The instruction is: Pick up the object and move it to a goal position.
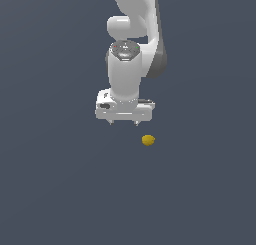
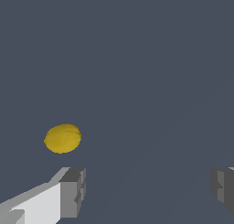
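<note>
Unlabelled object (gripper seemingly agape)

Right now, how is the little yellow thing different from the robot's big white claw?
The yellow object is a tiny rounded lump, while the gripper is a big blocky part with two fingers. The object is yellow; the gripper is white with grey fingertips. The object sits below the gripper in the exterior view, outside its fingers, which are spread wide open and hold nothing. Both show against the same plain dark grey background.
</note>
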You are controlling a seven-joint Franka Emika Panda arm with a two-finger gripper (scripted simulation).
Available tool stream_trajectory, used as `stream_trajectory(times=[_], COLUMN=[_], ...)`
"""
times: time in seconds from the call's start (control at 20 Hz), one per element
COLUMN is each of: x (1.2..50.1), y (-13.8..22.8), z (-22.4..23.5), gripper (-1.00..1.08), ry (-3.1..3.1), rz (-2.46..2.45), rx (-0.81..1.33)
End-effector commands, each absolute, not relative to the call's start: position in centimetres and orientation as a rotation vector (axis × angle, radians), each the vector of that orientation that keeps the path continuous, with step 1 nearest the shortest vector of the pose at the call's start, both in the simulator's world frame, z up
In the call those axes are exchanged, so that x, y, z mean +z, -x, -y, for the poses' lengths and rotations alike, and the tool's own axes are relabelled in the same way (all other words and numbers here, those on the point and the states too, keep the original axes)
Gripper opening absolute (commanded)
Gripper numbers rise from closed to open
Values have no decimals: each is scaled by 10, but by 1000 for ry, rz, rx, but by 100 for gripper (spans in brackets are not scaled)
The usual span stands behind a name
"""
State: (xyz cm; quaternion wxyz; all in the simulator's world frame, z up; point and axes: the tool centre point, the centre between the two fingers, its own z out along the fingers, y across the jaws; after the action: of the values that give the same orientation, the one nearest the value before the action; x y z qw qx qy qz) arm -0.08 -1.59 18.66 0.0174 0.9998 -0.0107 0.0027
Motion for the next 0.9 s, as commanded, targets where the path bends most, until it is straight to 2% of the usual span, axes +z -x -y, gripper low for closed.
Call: stream_trajectory(times=[0.0, 0.4, 0.85], x=[187, 170, 168], y=[1, 12, 12], z=[16, 11, 8], gripper=[100, 100, 100], ry=[-3107, -3109, -3110], rz=[33, -26, -4], rx=[8, -77, -77])
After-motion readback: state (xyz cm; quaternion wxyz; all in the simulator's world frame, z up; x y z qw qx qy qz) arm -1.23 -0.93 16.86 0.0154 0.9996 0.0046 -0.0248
